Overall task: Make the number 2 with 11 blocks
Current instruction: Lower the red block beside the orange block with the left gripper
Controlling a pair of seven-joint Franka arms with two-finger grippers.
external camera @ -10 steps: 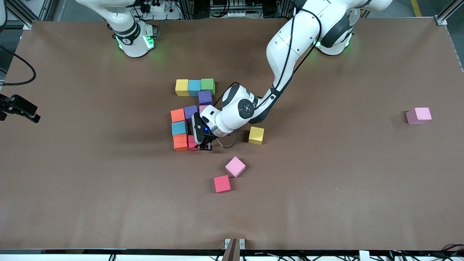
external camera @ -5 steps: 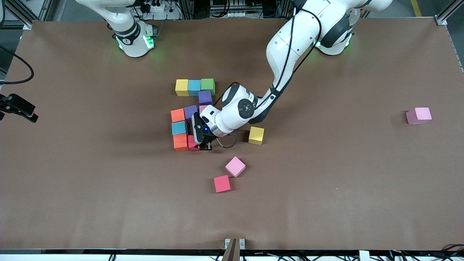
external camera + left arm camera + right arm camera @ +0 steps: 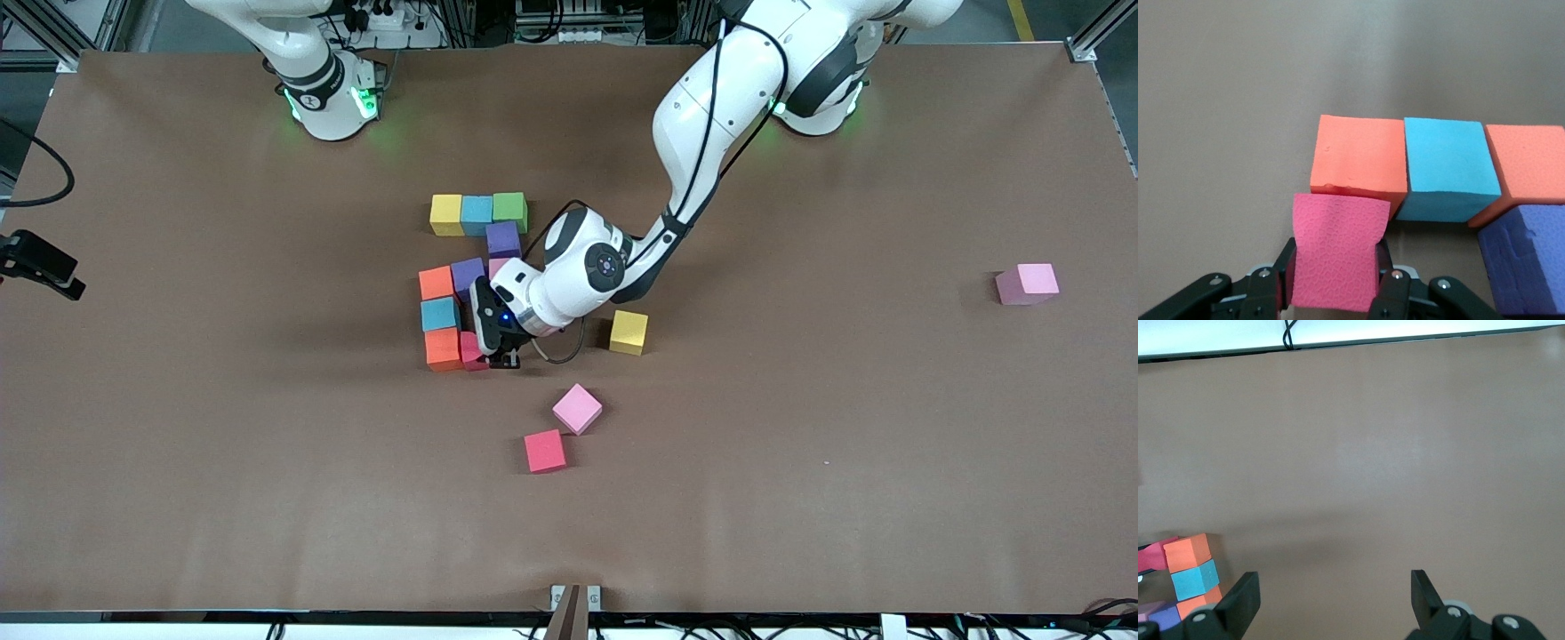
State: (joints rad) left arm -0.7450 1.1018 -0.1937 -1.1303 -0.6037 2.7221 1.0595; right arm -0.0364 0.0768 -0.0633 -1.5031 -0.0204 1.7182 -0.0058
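Table [image 3: 267,462]: I read it as the work surface carrying a part-built number 2 [image 3: 471,267] near the middle, with spare blocks scattered around.
Progress, done: I count a top row of yellow block [image 3: 445,213], blue block [image 3: 476,213] and green block [image 3: 510,210]; a purple block [image 3: 503,238] under the green end; a middle row with an orange block [image 3: 436,282], a second purple block [image 3: 466,274] and a pink one mostly hidden by the wrist; then a second blue block [image 3: 440,314] and a lower orange block [image 3: 443,348] running down toward the camera.
Progress, left: I judge the bottom row unfinished; the piece in hand looks like the tenth, so one more should follow.
Left arm: I have it reaching from its base down over the digit, wrist bent low to the table.
Left gripper [image 3: 1333,301]: clamped on the deep pink block [image 3: 1337,250], squeezing its sides in; the block touches the lower orange block just ahead of the fingers.
Spares: beside the gripper toward the left arm's end sits a loose yellow block [image 3: 629,331]; nearer the camera than the gripper, a pink block [image 3: 578,408] and a deep pink spare [image 3: 544,450]; a pale pink block [image 3: 1028,283] lies well apart.
Right arm: I have it waiting.
Right gripper [image 3: 1331,603]: fingers spread wide, holding nothing, over bare table toward the right arm's end.
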